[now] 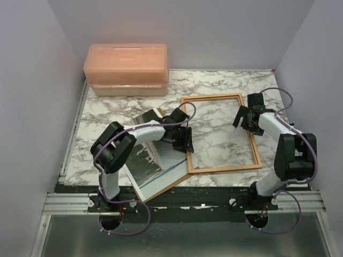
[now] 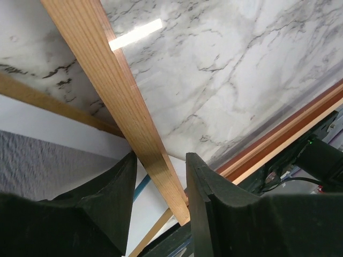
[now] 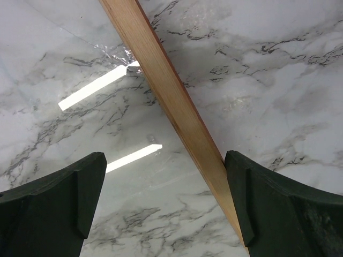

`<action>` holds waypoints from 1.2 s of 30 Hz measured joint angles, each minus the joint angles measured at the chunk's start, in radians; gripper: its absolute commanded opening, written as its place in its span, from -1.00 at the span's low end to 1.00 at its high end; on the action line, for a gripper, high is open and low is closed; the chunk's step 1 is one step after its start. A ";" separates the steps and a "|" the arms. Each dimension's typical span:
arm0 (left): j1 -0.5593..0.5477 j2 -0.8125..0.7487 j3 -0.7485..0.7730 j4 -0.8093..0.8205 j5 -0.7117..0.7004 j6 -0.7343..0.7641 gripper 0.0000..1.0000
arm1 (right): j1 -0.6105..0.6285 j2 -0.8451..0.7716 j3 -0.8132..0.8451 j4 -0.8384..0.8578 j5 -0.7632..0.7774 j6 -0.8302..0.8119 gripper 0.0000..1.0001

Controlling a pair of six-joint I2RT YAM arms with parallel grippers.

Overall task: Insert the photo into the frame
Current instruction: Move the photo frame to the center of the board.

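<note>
The frame (image 1: 255, 144) lies wood-coloured side up on the marble table, right of centre. My left gripper (image 1: 185, 141) is at the frame's near left corner. In the left wrist view its fingers are partly open around the end of the frame's left rail (image 2: 119, 91), which runs between them (image 2: 161, 160). The photo (image 1: 156, 167), grey and streaky with a white and blue edge, lies under my left arm, and it shows below the rail (image 2: 48, 155). My right gripper (image 1: 247, 121) hangs open over the frame's right rail (image 3: 171, 91), its right finger next to the wood (image 3: 163, 171).
A translucent orange lidded box (image 1: 127, 68) stands at the back left. A brown backing board (image 1: 138, 191) pokes out under the photo near the front edge. A shiny clear sheet (image 3: 107, 123) lies inside the frame's opening. Grey walls close in both sides.
</note>
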 measured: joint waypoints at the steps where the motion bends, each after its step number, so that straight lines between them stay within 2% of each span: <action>1: -0.005 0.009 0.014 -0.010 0.000 0.000 -0.17 | -0.004 0.008 0.002 0.003 0.005 -0.002 1.00; 9: -0.027 0.075 0.129 -0.101 -0.005 0.000 -0.14 | -0.024 0.061 0.034 0.013 0.025 -0.017 1.00; 19: -0.035 0.181 0.300 -0.189 -0.003 -0.009 0.00 | -0.032 0.137 0.166 0.027 0.048 -0.049 1.00; 29: -0.036 0.245 0.386 -0.244 0.001 -0.021 0.02 | -0.047 0.204 0.195 0.039 0.055 -0.073 1.00; 36: -0.040 0.245 0.376 -0.215 0.002 -0.021 0.37 | -0.050 0.215 0.235 0.007 0.041 -0.073 1.00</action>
